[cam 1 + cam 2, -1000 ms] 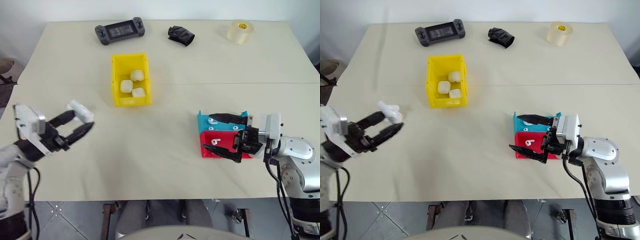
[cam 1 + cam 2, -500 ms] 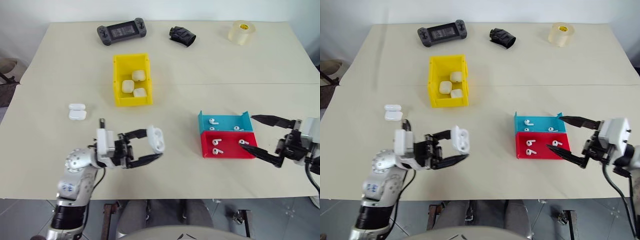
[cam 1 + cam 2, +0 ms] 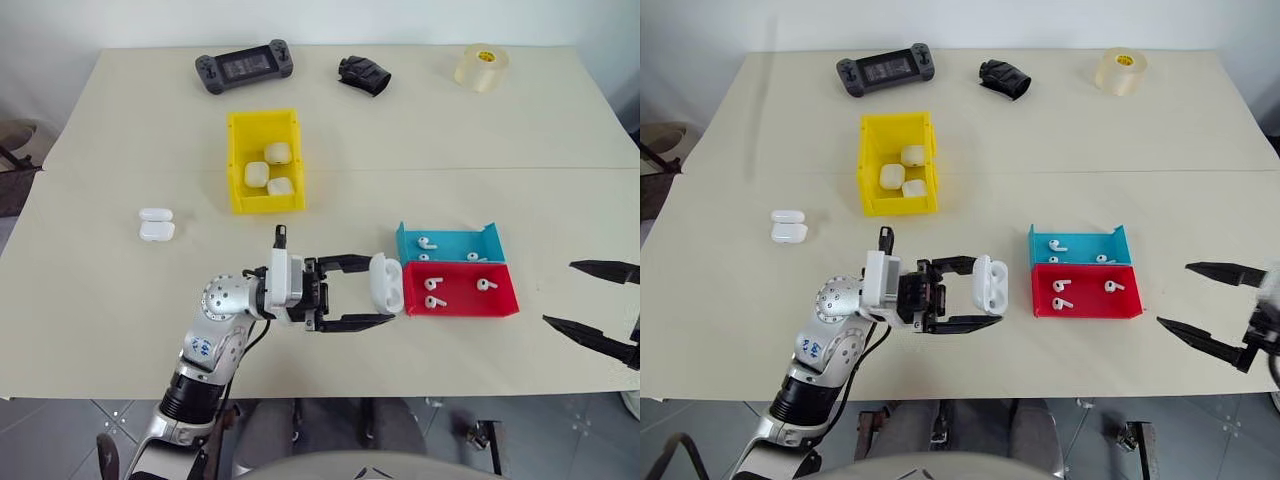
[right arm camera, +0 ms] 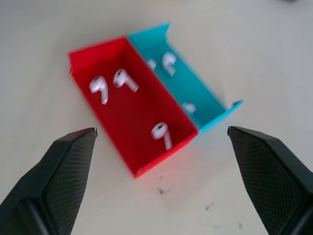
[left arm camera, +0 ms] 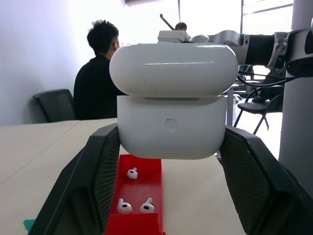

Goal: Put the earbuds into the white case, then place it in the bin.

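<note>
We saw the white case (image 3: 386, 284), lid open, raised beside the red tray (image 3: 462, 299), where three earbuds (image 3: 432, 294) lay. The yellow bin (image 3: 264, 159) already held three white cases.

No text or label can be read anywhere

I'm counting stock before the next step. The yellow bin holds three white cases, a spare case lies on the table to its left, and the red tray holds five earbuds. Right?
Not quite: the red tray holds three earbuds, not five, as the right wrist view shows. The rest stands: the yellow bin holds three white cases, and a spare case lies on the table to its left.
</note>
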Motion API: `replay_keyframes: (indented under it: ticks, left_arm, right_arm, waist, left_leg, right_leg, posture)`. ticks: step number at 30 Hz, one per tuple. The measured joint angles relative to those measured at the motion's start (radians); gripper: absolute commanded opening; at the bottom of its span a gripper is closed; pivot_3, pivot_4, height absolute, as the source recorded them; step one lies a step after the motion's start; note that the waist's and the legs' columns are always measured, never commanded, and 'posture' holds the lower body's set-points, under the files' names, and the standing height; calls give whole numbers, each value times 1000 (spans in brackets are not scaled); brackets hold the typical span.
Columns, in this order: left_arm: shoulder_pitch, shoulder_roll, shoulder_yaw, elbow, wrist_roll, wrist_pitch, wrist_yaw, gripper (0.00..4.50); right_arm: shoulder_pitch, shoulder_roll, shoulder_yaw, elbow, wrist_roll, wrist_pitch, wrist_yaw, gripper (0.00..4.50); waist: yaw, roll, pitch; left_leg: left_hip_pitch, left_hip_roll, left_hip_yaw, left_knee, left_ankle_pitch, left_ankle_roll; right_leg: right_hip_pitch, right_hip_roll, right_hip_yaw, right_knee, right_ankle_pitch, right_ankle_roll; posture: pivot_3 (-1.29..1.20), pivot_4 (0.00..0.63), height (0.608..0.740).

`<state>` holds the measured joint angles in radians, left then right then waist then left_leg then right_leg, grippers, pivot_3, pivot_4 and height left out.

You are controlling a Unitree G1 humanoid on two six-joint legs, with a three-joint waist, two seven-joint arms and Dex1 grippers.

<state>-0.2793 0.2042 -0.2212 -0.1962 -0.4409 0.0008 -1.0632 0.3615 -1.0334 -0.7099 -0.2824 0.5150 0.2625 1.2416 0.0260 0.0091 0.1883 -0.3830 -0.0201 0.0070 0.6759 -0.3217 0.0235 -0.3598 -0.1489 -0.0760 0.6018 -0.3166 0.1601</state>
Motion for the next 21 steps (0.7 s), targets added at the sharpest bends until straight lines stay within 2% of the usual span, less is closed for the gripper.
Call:
replay_keyframes:
  ticks: [4,7,10,15,21]
  left_arm:
    - [-2,10,11,18,8,-8,18,2737]
    - [0,17,19,17,7,-13,17,2737]
    - [9,31,26,18,7,-25,13,2737]
    - [12,30,27,18,5,-30,16,2737]
    - [9,32,29,16,3,-31,18,2737]
  right_arm:
    - [-83,-103,127,-141,25,223,-89,4500]
    - [-152,-142,226,-212,28,327,-146,4500]
    - [-245,-233,383,-291,23,485,-221,4500]
    - [-403,-240,600,-375,7,644,-332,4500]
    - [-545,-176,747,-397,-27,732,-422,4500]
  waist:
    - [0,0,0]
    - [6,0,0]
    - [9,0,0]
    - [13,0,0]
    - [10,0,1]
  left_leg:
    - [-1,0,-2,2,0,0]
    - [-4,-1,-6,4,0,0]
    - [-6,-1,-8,5,0,0]
    - [-7,-2,-8,6,-1,0]
    - [-7,-1,-8,6,-1,0]
  right_leg:
    - [0,0,-1,0,0,0]
    - [0,0,-3,-1,0,0]
    - [0,0,-4,-2,0,0]
    - [0,0,-4,-7,0,0]
    - [0,0,-5,-6,0,0]
  posture:
    - [0,150,740]
    - [0,150,740]
    - [0,150,740]
    - [0,150,740]
    - [0,150,740]
